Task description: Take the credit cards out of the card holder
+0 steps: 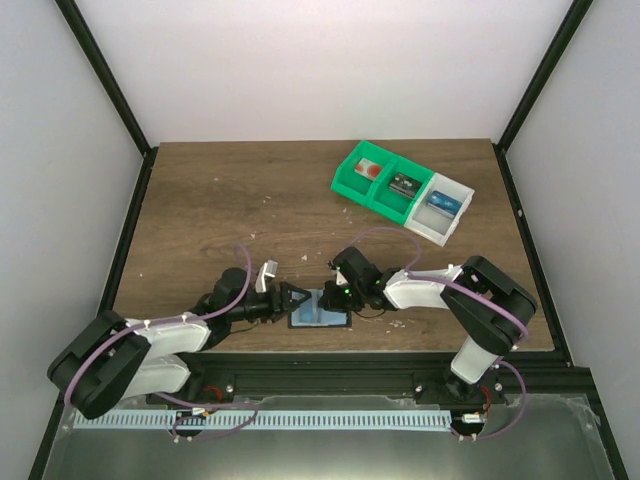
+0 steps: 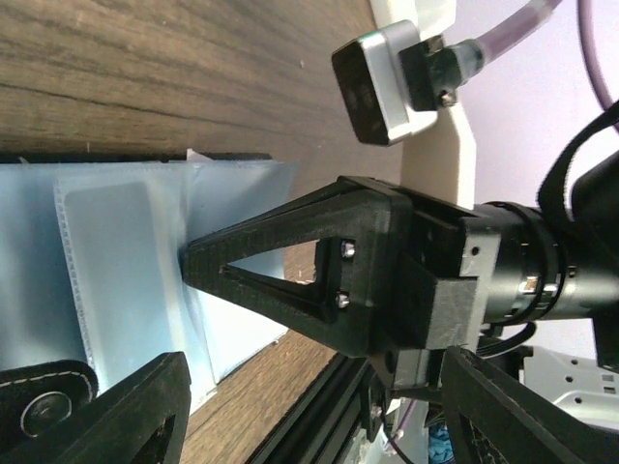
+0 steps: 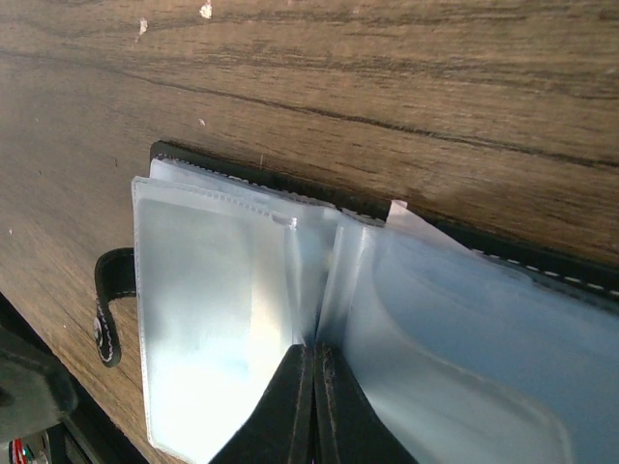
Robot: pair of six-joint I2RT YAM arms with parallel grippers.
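The card holder (image 1: 318,310) lies open on the wood table near the front edge, its pale blue clear sleeves (image 3: 222,290) fanned up. My left gripper (image 1: 293,307) is open, its fingers (image 2: 280,261) straddling the holder's left edge (image 2: 106,251), beside the snap tab (image 2: 44,406). My right gripper (image 3: 314,353) is shut, its tips pressed into the crease between two sleeves; whether a sleeve is pinched there I cannot tell. The sleeves are cloudy, and no credit card shows inside them. Credit cards (image 1: 403,184) lie in the bin compartments at the back right.
A green two-compartment bin (image 1: 345,165) and an attached white bin (image 1: 452,225) stand at the back right. The black frame rail (image 1: 320,360) runs just in front of the holder. Grey walls enclose the table on three sides.
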